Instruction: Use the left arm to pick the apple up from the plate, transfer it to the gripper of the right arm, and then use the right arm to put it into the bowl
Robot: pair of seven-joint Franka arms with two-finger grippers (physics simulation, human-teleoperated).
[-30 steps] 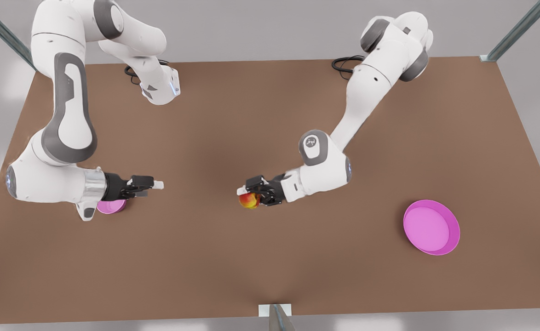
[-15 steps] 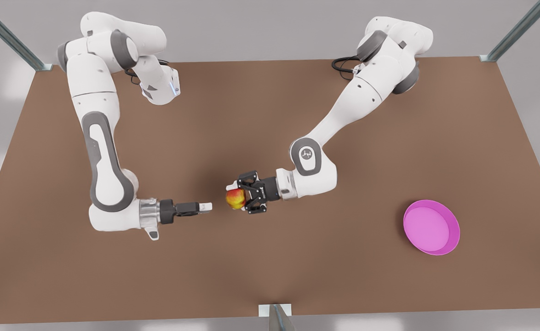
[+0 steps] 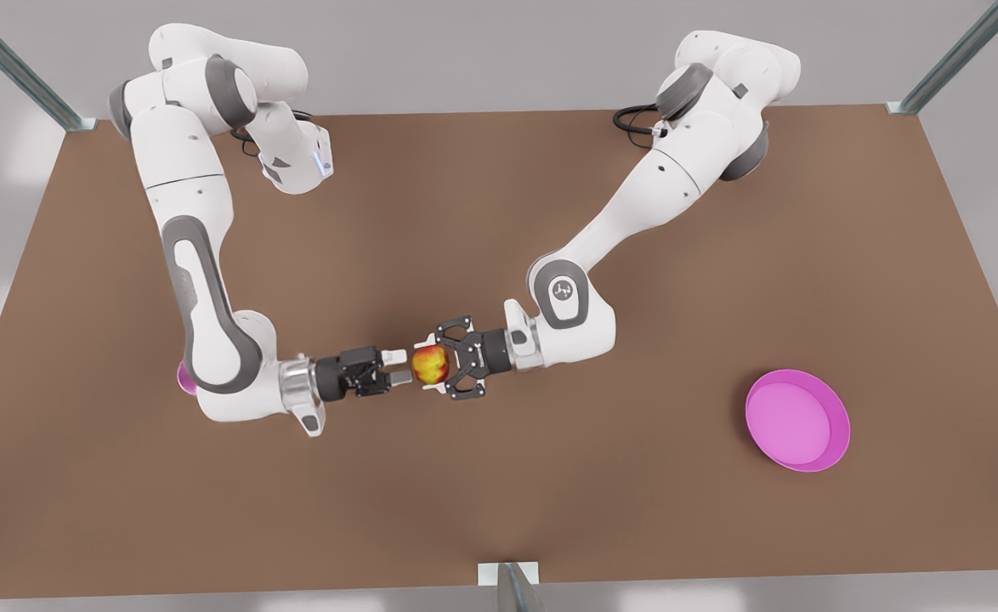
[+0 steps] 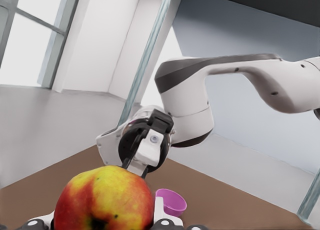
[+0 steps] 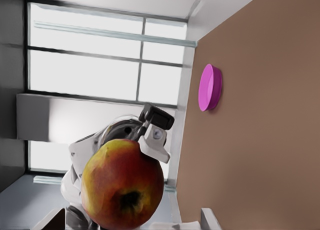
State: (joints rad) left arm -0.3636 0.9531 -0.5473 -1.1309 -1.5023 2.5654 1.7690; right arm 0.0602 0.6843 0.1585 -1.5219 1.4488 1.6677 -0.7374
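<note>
Small round red apple with yellow patches (image 3: 432, 365) held clear of the brown tabletop (image 3: 499, 212), near the table's middle in the front view. Clamped across its sides by the black two-finger left gripper (image 3: 428, 367), reaching in level from the front view's right on its white arm. Near-round, no clear long axis. One dark core dimple turned toward the right wrist camera (image 5: 131, 199); another dark dimple low on the side seen from the left wrist (image 4: 97, 222). Black right gripper (image 3: 397, 365) level with it from the front view's left, pointing straight at the apple, white fingertips (image 3: 394, 354) spread apart, just beside the fruit; contact not resolvable. Wide shallow magenta plate (image 3: 796, 419) flat on the table, well apart toward the front view's right. Small deep pink-purple bowl (image 4: 172, 202) upright on the table behind the right arm, a sliver at that arm's elbow in the front view (image 3: 183, 376).
</note>
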